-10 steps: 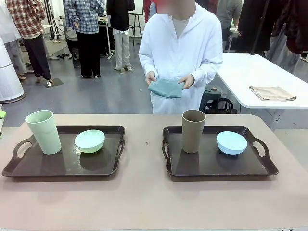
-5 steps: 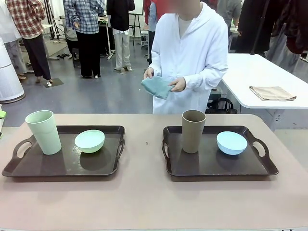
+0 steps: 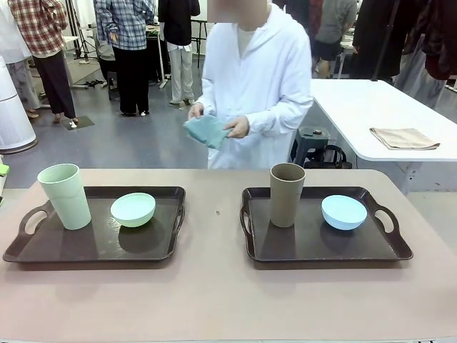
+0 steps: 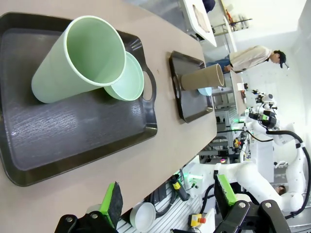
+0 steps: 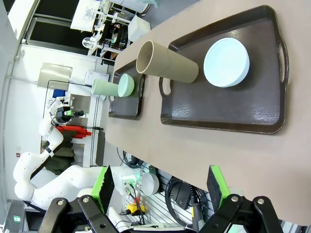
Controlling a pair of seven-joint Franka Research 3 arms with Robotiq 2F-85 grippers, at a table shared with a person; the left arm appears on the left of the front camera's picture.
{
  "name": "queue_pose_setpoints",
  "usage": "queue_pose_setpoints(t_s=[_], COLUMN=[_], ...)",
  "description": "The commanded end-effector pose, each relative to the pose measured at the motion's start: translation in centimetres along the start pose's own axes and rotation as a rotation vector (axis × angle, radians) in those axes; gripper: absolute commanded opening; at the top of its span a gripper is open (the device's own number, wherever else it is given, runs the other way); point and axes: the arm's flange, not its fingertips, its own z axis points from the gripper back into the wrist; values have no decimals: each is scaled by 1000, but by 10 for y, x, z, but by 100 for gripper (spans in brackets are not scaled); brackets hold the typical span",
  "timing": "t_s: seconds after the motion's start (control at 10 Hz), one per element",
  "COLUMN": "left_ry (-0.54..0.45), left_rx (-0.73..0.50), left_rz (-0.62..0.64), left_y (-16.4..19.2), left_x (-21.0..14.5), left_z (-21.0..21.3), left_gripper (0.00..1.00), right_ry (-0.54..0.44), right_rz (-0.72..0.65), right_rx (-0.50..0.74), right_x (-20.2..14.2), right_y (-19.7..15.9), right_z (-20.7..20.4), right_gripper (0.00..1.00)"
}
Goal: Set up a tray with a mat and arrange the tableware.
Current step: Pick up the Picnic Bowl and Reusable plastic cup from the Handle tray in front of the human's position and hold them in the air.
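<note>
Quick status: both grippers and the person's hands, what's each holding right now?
Left gripper: open, empty.
Right gripper: open, empty.
Person's hands: both holding a folded teal cloth.

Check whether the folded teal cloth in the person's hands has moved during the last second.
Yes. The folded teal cloth has shifted to the robot's left, farther from the tall brown matte cup, which stayed put.
</note>
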Motion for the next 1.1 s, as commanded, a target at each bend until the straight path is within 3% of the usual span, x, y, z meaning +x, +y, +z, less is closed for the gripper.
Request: queue_pose_setpoints(t_s=[0.0, 1.0], left_ry=[-10, -10], left_rx=[-22, -22], left_rz=[-3, -3], left_y=[1, 1], left_x=[1, 1], left_z=[1, 1], left_gripper=[100, 100], right_ry=[-6, -6], right_rz=[20, 20], right_rx=[25, 25], right_x=[3, 3], right_y=[-2, -2], right_z=[0, 0], right_gripper=[100, 100])
